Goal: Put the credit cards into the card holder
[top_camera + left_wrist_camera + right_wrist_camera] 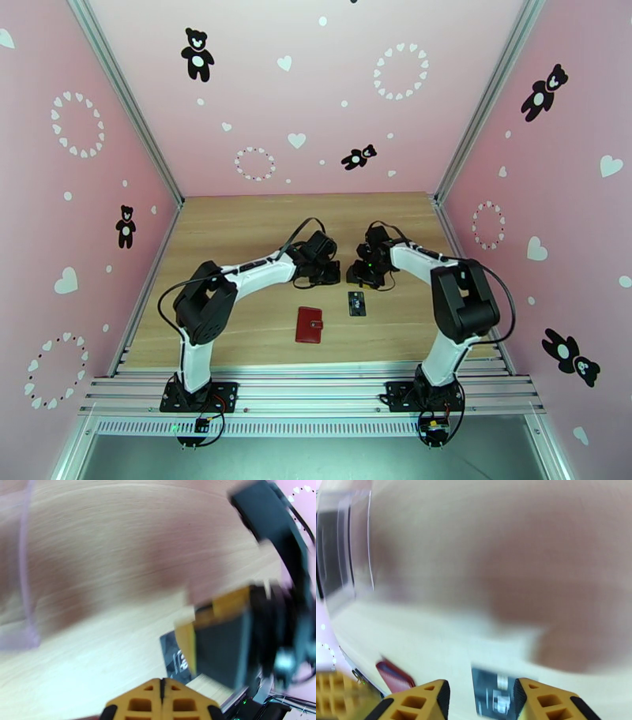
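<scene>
The card holder (309,324) is a closed dark-red wallet lying flat on the wooden table, near the front centre; its blurred red edge (395,675) appears low left in the right wrist view. One dark credit card (357,303) lies flat on the table to the wallet's right. In the right wrist view this card (495,695) sits on the table beneath the gap of my right gripper (482,701), whose jaws are open and hold nothing. My left gripper (162,693) is shut and empty, with the same card (175,657) just beyond it. Both grippers (320,264) (367,272) hover close together mid-table.
Something clear shows as a blurred edge (25,578) at the left of the left wrist view and at the top left (339,551) of the right wrist view. Pink walls enclose the table on three sides. An aluminium rail (316,387) runs along the front.
</scene>
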### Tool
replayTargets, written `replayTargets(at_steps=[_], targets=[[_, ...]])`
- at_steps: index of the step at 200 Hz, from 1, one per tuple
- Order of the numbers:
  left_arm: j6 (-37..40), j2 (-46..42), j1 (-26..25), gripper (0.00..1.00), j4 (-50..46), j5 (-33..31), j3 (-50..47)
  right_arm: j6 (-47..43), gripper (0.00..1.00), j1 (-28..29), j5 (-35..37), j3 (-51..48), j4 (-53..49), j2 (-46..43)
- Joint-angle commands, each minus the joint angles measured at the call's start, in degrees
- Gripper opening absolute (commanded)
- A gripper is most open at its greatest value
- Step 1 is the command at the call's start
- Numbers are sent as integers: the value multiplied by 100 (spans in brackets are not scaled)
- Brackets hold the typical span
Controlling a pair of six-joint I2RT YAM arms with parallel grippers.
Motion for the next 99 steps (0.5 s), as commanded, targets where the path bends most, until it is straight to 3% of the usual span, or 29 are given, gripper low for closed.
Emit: replayTargets(at_steps=[1, 44, 70, 99], targets=[[163, -446, 21, 0, 91, -192, -296, -7, 47, 105, 28, 54, -71, 270], [178, -734, 58, 0, 243, -182, -655, 58, 47, 705, 287, -1357, 137, -469], [152, -845, 41, 0, 420, -103, -889, 517, 47, 1262, 525, -2433, 377, -1423], [136, -933, -10, 0, 551, -109, -1184, 867, 47, 1625, 628, -2993, 207, -2460]])
